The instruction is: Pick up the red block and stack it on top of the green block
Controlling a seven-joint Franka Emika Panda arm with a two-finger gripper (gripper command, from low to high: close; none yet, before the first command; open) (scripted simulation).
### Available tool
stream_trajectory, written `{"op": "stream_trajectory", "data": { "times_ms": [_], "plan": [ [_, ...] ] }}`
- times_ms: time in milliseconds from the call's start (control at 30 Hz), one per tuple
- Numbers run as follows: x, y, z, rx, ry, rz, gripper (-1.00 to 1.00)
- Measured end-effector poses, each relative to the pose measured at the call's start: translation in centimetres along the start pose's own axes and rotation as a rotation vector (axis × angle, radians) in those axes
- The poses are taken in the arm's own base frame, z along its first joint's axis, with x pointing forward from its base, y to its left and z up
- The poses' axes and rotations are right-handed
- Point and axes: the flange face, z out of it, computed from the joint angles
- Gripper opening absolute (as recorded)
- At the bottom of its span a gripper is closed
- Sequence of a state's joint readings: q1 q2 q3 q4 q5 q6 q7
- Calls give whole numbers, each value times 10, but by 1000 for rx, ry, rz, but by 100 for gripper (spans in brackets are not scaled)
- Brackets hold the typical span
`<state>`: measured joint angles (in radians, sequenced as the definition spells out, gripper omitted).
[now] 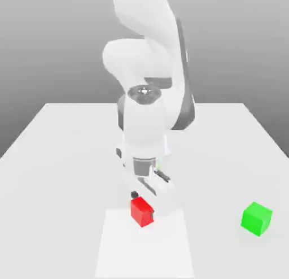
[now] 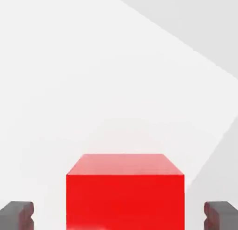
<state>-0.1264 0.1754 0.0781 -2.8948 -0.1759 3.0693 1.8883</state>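
The red block (image 1: 141,211) sits on the white table near its front, at the far edge of a paler patch. My gripper (image 1: 148,201) has come down over it, pointing straight down. In the hand view the red block (image 2: 125,192) lies between the two dark fingertips (image 2: 16,215), with a clear gap on each side, so the gripper (image 2: 118,217) is open and not touching it. The green block (image 1: 257,218) rests on the table well off to the exterior view's right, about as near the front as the red one.
A paler rectangular patch (image 1: 144,249) marks the table from the red block toward the front edge. The arm's white body (image 1: 145,120) rises behind the blocks. Bare table (image 1: 209,216) lies between the two blocks.
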Motion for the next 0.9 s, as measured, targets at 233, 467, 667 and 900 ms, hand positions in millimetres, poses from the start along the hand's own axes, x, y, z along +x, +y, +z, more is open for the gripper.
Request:
{"op": "stream_trajectory", "data": {
  "times_ms": [233, 467, 667, 900],
  "plan": [
    [0, -1, -6, 2, 1, 0, -100],
    [-2, 0, -58, 2, 3, -7, -100],
    [-113, -4, -75, -5, 9, -549, -100],
    [-266, 42, -93, -1, 2, -1268, -100]
  ]
}}
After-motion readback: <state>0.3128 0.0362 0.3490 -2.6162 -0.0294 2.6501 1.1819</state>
